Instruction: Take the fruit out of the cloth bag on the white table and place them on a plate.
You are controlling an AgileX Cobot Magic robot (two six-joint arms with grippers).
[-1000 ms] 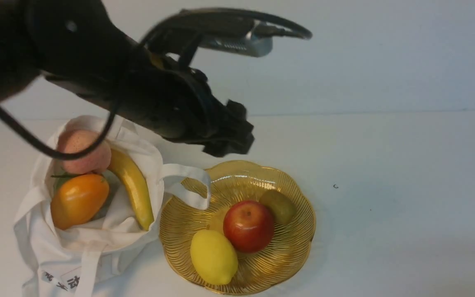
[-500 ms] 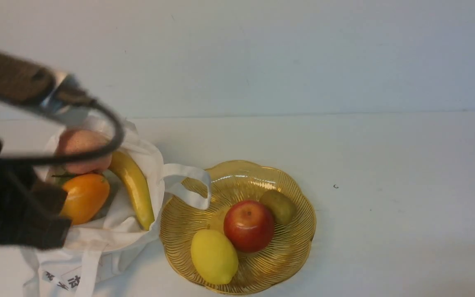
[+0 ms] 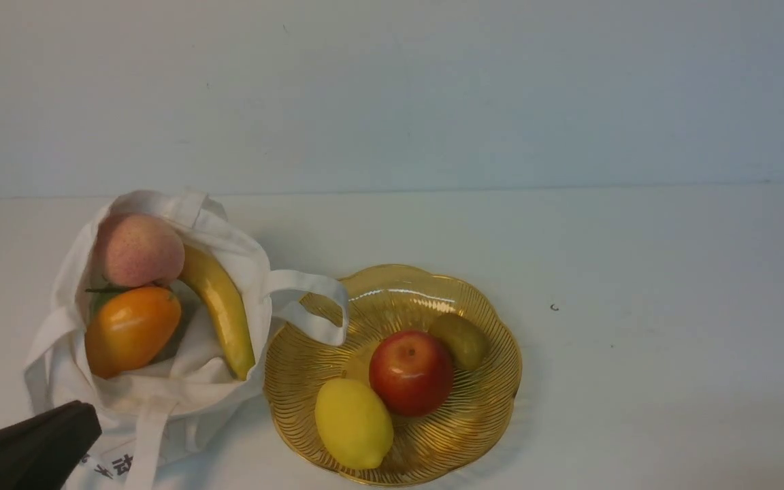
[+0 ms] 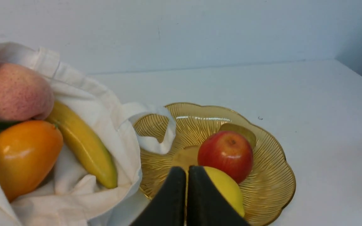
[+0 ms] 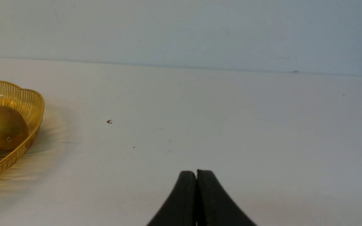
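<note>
Plain white table [image 3: 637, 272] under a pale wall; bag [image 3: 160, 388] slumps open just beside the plate [image 3: 494, 401], I'd guess to keep carries short; peach [image 3: 139, 250], orange fruit [image 3: 130, 331], banana [image 3: 220, 306] lie inside, apple [image 3: 411, 373] on the plate; left gripper [image 4: 186, 188] by the bag, right gripper [image 5: 196, 188] well apart, both pinched together, empty

Cloth, gloss and ribbed amber on a matt white table [image 3: 637, 381]
The cloth bag [image 3: 188, 381] is soft, creased white canvas; the plate [image 3: 487, 408] translucent amber, finely ribbed, shiny; apple [image 3: 410, 373] and orange fruit [image 3: 130, 330] glossy; peach [image 3: 139, 250] fuzzy, matt; banana [image 3: 220, 309] smooth; left gripper [image 4: 186, 171] and right gripper [image 5: 196, 172] matt black.
</note>
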